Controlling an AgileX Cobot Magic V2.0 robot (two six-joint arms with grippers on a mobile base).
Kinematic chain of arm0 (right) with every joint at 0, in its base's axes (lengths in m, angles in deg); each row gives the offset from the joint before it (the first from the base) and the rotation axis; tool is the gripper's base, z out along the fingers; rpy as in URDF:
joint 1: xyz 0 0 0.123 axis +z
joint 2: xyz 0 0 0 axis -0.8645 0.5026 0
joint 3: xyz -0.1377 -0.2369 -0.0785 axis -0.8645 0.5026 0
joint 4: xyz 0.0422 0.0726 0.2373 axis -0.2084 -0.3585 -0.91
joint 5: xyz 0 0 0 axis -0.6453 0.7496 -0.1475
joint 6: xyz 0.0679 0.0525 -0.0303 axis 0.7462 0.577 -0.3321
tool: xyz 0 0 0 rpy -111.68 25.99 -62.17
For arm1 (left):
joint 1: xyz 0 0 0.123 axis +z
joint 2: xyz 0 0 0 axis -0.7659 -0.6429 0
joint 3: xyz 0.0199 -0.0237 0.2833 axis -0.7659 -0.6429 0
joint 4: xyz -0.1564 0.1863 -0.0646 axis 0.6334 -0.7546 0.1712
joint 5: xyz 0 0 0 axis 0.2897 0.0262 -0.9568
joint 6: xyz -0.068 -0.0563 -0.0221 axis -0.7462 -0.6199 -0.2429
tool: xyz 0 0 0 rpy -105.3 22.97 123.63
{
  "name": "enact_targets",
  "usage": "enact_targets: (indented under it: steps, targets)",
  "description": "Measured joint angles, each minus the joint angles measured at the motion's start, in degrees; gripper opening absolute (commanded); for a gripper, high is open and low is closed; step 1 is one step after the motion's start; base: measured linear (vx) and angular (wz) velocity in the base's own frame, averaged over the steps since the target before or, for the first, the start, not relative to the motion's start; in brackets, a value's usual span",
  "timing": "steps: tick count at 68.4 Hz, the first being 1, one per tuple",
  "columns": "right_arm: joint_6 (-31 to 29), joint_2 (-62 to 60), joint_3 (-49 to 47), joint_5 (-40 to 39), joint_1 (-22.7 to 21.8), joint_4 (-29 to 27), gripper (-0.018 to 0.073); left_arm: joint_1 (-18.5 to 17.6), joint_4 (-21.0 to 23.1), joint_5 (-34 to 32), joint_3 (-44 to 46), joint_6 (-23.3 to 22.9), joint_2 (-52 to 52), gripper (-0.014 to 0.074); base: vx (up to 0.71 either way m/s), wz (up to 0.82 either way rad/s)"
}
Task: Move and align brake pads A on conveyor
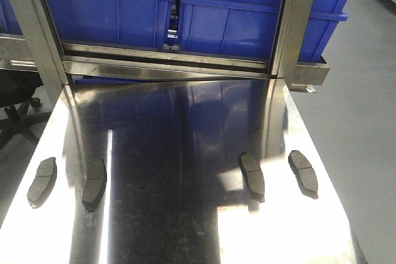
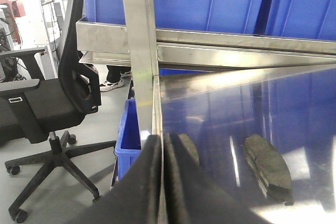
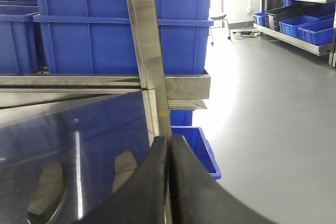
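As the left wrist camera peers along its own arm, the left gripper [image 2: 161, 142] shows two black fingers [image 2: 142, 187] pressed flat together with nothing between them, lined up in that view with the left edge of the shiny steel worktop [image 1: 185, 221]. Over on the other side it's the same picture: the right gripper [image 3: 169, 142] is closed tight on nothing, lined up in its own view with the worktop's right edge.

Now to the brake pads A, all four lying flat on the bare steel in the near half of the worktop, split into two pairs well apart. The left-edge pad [image 1: 42, 181] lies just beside the left edge, and the second pad [image 1: 94, 184] sits near it, a little further in. Across the wide middle gap, the third pad [image 1: 252, 176] and the right-edge pad [image 1: 303, 173] mirror them, the last one close to the right edge. Each runs roughly near-to-far, the far ends leaning slightly inward. None of them touch.

Further back, the worktop ends at a steel cross rail [image 1: 167, 60] between two steel uprights [image 1: 294, 23]. Behind that, big blue bins [image 1: 235, 17] are packed side by side. Off the left edge stands a black office chair [image 2: 47, 103] on the grey floor [image 3: 273, 119]. Off the far right corner a smaller blue crate [image 3: 202, 148] sits low on the floor
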Motion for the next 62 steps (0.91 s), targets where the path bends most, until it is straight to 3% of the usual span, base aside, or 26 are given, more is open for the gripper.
enact_targets:
  steps: [62]
  targets:
    - [0.0,0.0,0.0,0.0,0.0,0.0,-0.001,0.0,0.0,0.0,0.0,0.0,0.0,-0.0006,0.0,0.0]
